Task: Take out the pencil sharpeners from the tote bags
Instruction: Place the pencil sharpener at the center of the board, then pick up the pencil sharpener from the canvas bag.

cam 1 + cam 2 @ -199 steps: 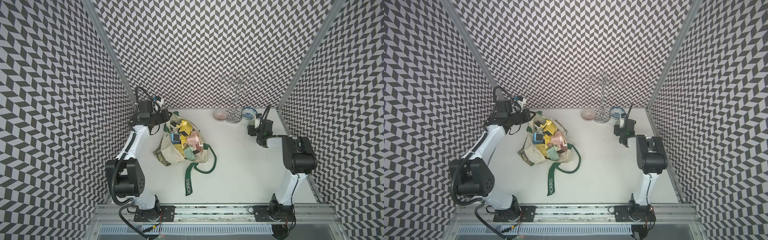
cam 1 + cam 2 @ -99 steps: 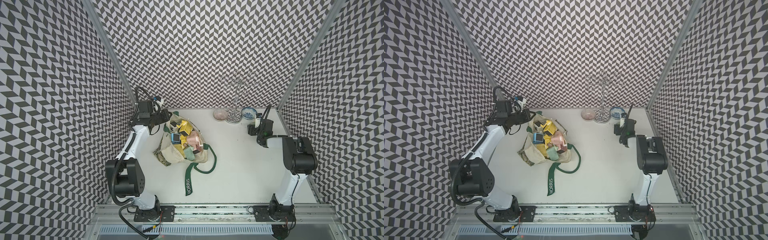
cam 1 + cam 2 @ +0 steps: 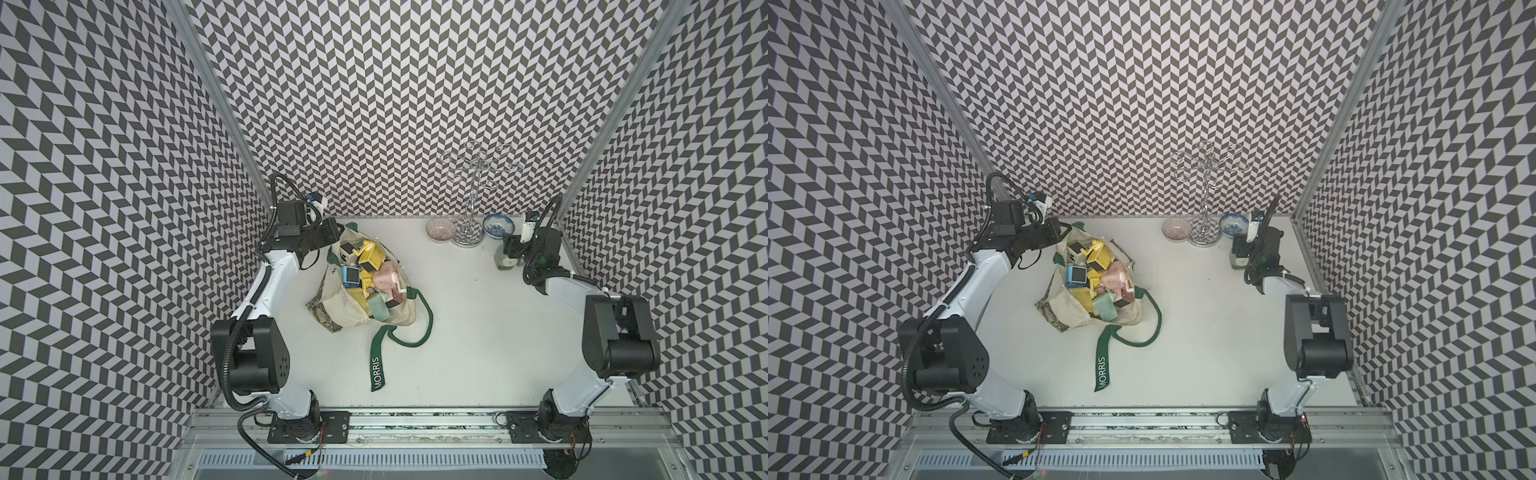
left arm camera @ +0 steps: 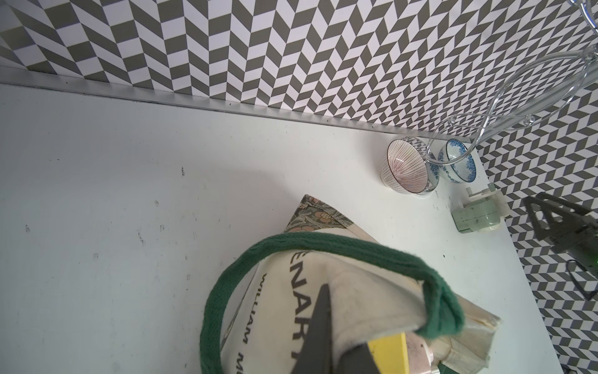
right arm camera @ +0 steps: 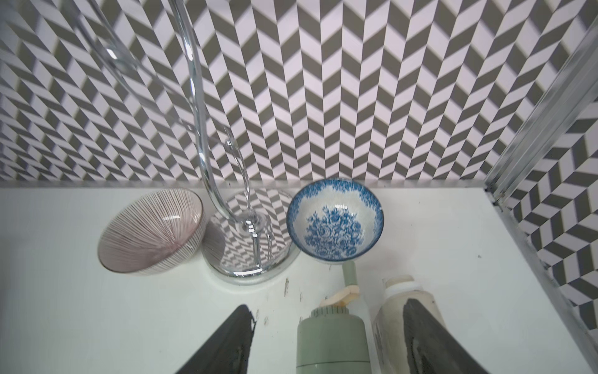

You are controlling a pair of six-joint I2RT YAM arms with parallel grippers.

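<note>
White left arm (image 3: 266,286), white right arm (image 3: 567,291), black joint housings (image 3: 249,357), black corrugated cable (image 3: 226,374), dark wedge-fingered right claw (image 5: 328,307)

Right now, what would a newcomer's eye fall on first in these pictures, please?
A cream tote bag heaped with pastel pencil sharpeners lies on the table's left half; the left gripper pinches its far rim. By the far right corner, the open right gripper straddles a green sharpener.

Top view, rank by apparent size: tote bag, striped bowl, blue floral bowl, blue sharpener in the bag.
1. tote bag, by far the largest.
2. striped bowl and blue floral bowl: they look alike, so not ranked.
3. blue sharpener, smallest as seen, though partly buried.
</note>
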